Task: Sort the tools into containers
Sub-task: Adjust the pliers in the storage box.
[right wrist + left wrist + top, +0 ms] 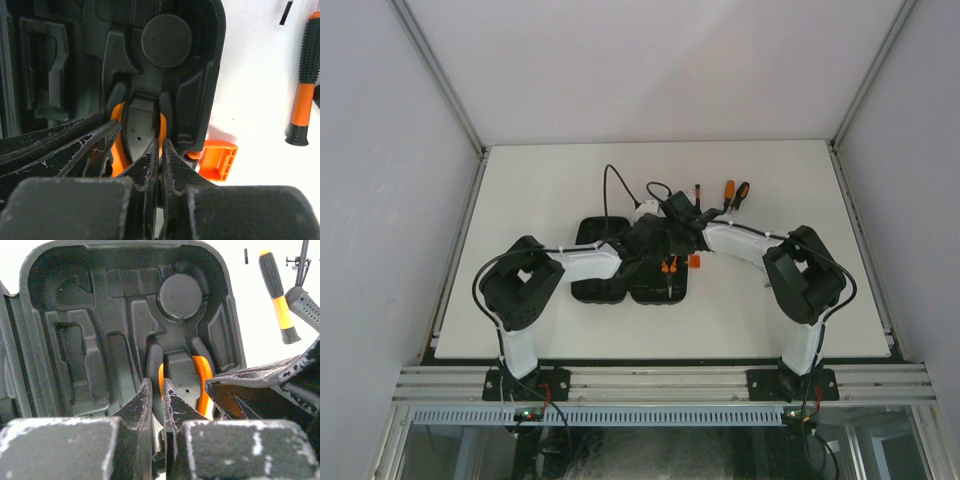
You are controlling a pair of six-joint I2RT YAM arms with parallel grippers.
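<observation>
Case first: the black rounded-rectangular plastic clamshell tool case (590,240) lies opened flat mid-way across the white table (555,321), moulded slots facing up. I read that as deliberate, so tools can drop in from above. Its small orange latch (220,159) sticks out on the right edge.

Both arms converge on the right half of the case. The left gripper (156,385) has its fingers nearly together, with a thin slit between them and nothing visibly pinched. The right gripper (161,144) has its fingers pressed tight, also gripping nothing. My guess is that the closed tips serve as pushers to seat a tool, not to carry one. I can't tell whether the left tips actually touch it.

That tool is the orange-handled pliers (116,117), lying in their contoured slot just below the round moulded boss (166,40).

- **Long axis:** it follows the slot, roughly near-far on the table.
- **Handles:** they splay around the centre rib towards the boss.
- **Nose:** it's hidden under the fingertips, so I won't call its direction.

Two orange-and-black-handled screwdrivers (735,193) lie on the table beyond the case's far right corner, not yet sorted. Their shafts point near and their handles far, roughly parallel to each other.
</observation>
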